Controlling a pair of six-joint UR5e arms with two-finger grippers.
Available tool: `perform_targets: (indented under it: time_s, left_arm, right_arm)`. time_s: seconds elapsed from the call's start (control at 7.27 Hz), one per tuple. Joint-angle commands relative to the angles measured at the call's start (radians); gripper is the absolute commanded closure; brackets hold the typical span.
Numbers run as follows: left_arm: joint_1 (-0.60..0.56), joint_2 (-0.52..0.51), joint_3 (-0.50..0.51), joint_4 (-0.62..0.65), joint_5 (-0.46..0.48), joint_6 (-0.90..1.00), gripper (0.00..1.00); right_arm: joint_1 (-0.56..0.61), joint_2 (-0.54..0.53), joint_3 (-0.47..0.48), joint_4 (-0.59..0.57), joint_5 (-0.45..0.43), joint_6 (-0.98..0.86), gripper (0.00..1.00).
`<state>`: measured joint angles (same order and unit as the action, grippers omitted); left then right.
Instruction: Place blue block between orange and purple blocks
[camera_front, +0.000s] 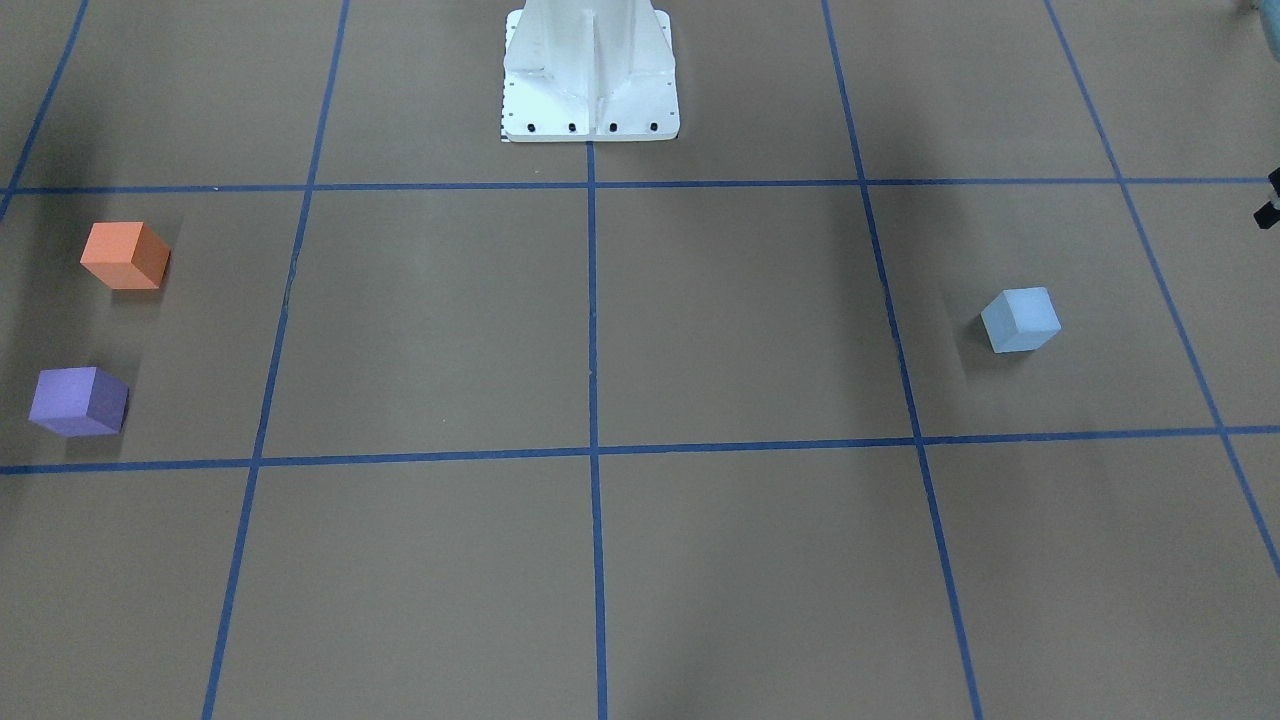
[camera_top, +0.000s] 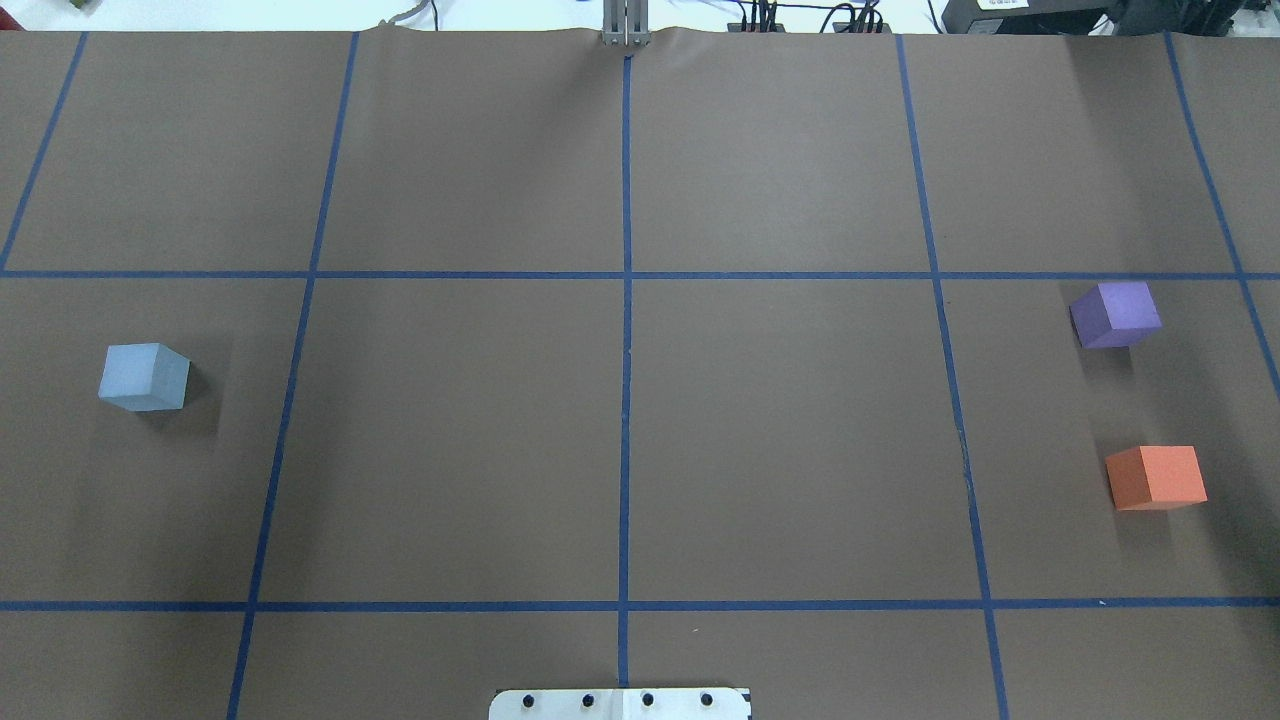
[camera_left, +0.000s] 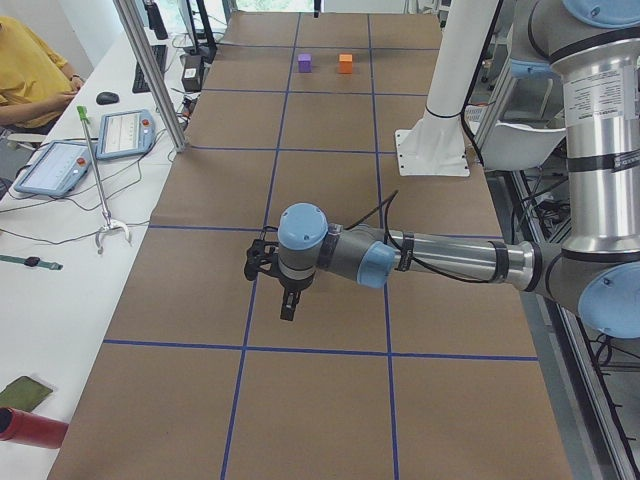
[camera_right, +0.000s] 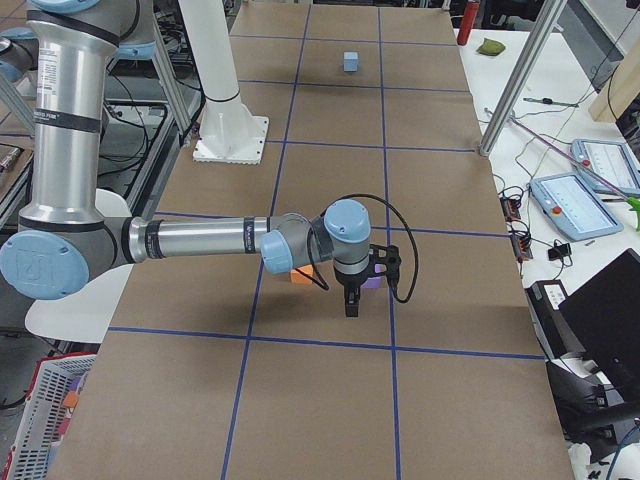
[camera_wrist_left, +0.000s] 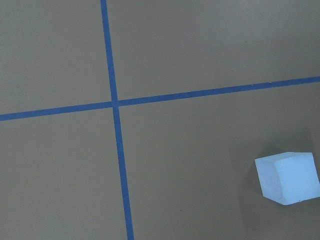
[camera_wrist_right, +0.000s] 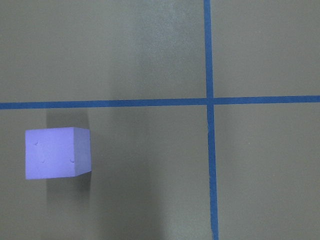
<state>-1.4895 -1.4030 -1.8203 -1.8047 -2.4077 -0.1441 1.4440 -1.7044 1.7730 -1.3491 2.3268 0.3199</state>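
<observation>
The left gripper (camera_left: 288, 306) and right gripper (camera_right: 352, 304) are wide open; both hang above the table (camera_top: 780, 440). Blue block (camera_top: 144, 377) sits far left, well apart from orange block (camera_top: 1156, 477) and purple block (camera_top: 1115, 314) at right.

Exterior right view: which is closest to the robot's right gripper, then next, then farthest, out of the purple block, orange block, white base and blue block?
Counting out from the right gripper:
1. purple block, peeking out right beside it.
2. orange block, close too, partly hidden on the other side.
3. white base, farther back, on the robot's side.
4. blue block, far away at the other end.
</observation>
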Motion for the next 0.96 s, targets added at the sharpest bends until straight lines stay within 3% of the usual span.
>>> perform_targets:
  time_s: [0.0,0.41,0.83]
  left_arm:
    - [0.002,0.01,0.006,-0.027,0.004,0.006,0.0]
    - [0.003,0.012,0.022,-0.033,0.006,0.005,0.0]
    - [0.003,0.012,0.035,-0.035,0.001,-0.002,0.0]
  right_arm:
    - [0.024,0.041,0.011,-0.095,-0.004,-0.013,0.0]
    - [0.015,0.071,-0.013,-0.105,-0.064,-0.027,0.0]
    - [0.018,0.084,-0.084,-0.105,-0.058,-0.169,0.0]
